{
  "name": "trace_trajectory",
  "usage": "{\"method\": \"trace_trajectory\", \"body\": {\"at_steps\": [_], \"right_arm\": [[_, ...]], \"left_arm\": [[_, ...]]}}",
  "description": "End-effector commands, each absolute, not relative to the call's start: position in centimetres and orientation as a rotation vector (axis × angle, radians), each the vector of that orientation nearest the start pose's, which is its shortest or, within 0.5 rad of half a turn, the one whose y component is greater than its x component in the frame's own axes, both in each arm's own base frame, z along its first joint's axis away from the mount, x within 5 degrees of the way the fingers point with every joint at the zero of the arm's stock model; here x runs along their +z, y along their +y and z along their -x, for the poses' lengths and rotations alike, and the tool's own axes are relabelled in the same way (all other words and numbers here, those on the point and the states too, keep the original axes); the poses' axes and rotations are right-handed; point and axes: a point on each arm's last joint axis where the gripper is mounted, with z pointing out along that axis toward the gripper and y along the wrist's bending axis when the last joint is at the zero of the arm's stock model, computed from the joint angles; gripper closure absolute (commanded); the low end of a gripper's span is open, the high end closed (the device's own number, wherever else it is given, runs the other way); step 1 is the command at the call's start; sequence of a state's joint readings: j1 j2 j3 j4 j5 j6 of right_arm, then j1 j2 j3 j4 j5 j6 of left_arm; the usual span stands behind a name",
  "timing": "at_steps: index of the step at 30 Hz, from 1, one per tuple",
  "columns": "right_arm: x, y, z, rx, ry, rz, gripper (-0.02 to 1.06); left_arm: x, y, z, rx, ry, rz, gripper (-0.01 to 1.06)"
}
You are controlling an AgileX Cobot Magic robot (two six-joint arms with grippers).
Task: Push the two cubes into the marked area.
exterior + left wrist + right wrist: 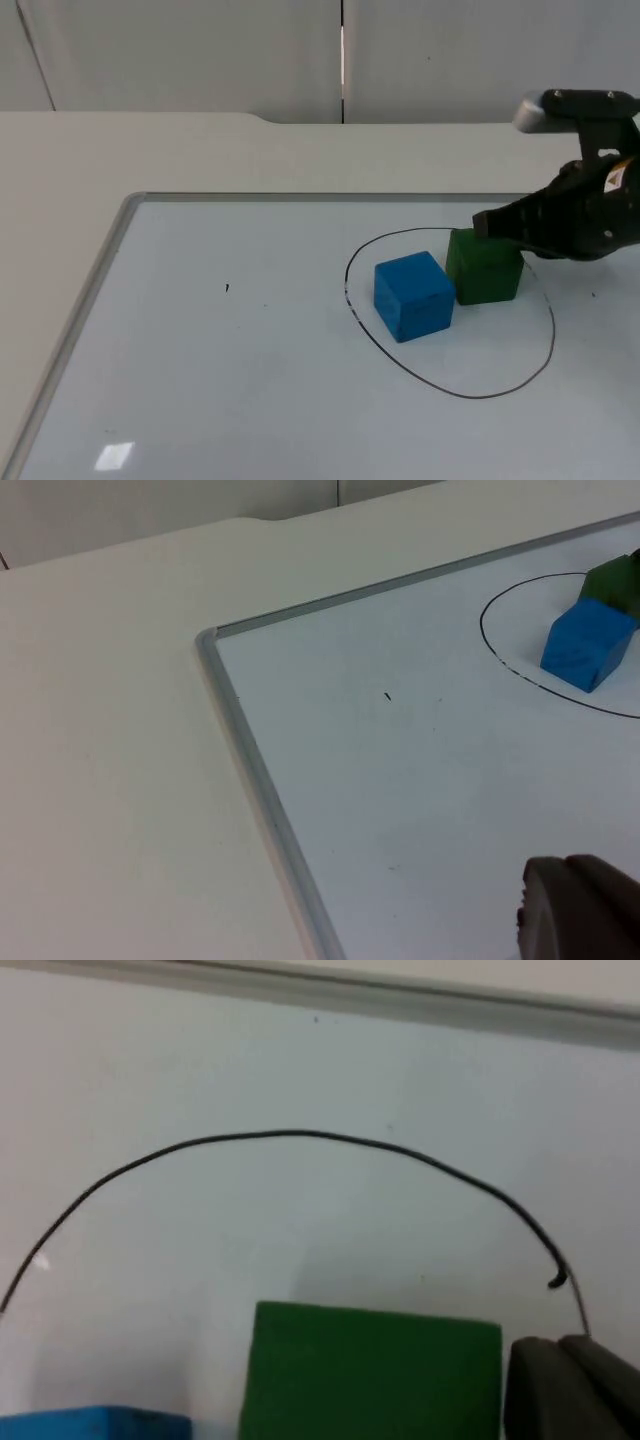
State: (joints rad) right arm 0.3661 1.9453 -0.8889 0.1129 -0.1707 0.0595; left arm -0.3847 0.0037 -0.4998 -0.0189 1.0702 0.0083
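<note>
Top view: right gripper (482, 222) against green cube's (485, 266) rear top edge, apparently for pushing; finger spread impossible to tell. Green cube touching blue cube (412, 295), both inside drawn oval (452, 391) on whiteboard (200, 400). Left wrist view: left arm waiting; 2 matte, sharp-edged cubes. Right wrist view: green cube close ahead.

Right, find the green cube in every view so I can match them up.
Top view: green cube inside the drawn black outline, touching the blue cube, right gripper at its far upper edge.
Left wrist view: green cube behind the blue cube.
Right wrist view: green cube beside the blue cube.
Shared landmark: the black outline.
</note>
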Motion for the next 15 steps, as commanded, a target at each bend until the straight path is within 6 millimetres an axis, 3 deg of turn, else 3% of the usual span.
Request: {"method": "trace_trajectory", "body": {"at_steps": [1,8,12,13,15], "right_arm": [[12.7,12.9,-33.9,0.229,2.335,0.264,1.05],[16.3,12.0,-33.8,0.237,2.27,0.235,1.05],[20.5,11.2,-32.8,0.221,2.189,0.278,1.05],[20.5,11.2,-32.8,0.221,2.189,0.278,1.05],[23.4,10.9,-31.7,0.202,2.135,0.336,1.05]], "left_arm": [[27.5,0.1,0.5,-0.248,2.032,-0.404,1.05],[27.5,0.1,0.5,-0.248,2.032,-0.404,1.05],[27.5,0.1,0.5,-0.248,2.032,-0.404,1.05],[27.5,0.1,0.5,-0.248,2.032,-0.404,1.05],[27.5,0.1,0.5,-0.248,2.032,-0.404,1.05]]}}
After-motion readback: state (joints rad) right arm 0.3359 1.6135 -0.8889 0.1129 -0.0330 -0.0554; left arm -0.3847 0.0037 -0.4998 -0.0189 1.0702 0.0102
